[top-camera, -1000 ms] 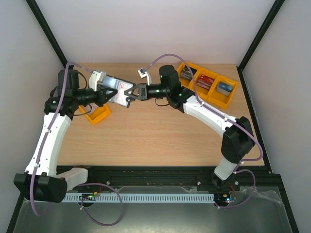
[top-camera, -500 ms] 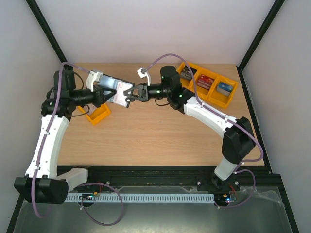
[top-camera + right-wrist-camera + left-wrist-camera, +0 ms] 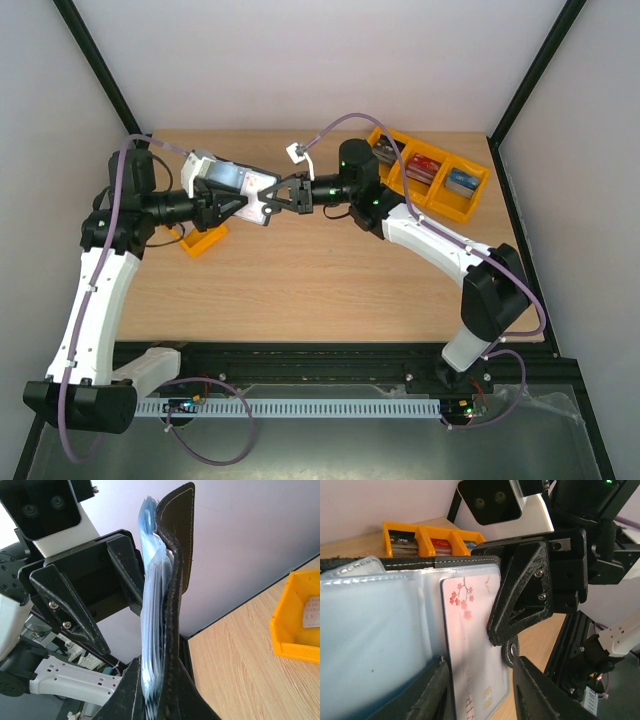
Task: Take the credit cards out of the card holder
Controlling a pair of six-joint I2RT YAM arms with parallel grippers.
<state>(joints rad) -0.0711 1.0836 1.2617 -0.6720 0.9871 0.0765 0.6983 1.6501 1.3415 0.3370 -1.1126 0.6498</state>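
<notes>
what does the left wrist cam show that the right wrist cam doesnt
Only the left wrist view shows the credit card face-on, pale with red blossoms, against the clear pockets of the card holder, plus a yellow three-slot tray of card stacks. Only the right wrist view shows the holder edge-on, its black cover bowed, and a single yellow bin. Both show the holder, and each shows the opposite arm: the right gripper on its edge, the left gripper facing it.

At centre a blossom-printed card pokes from the card holder, the right tool touching its right edge.
</notes>
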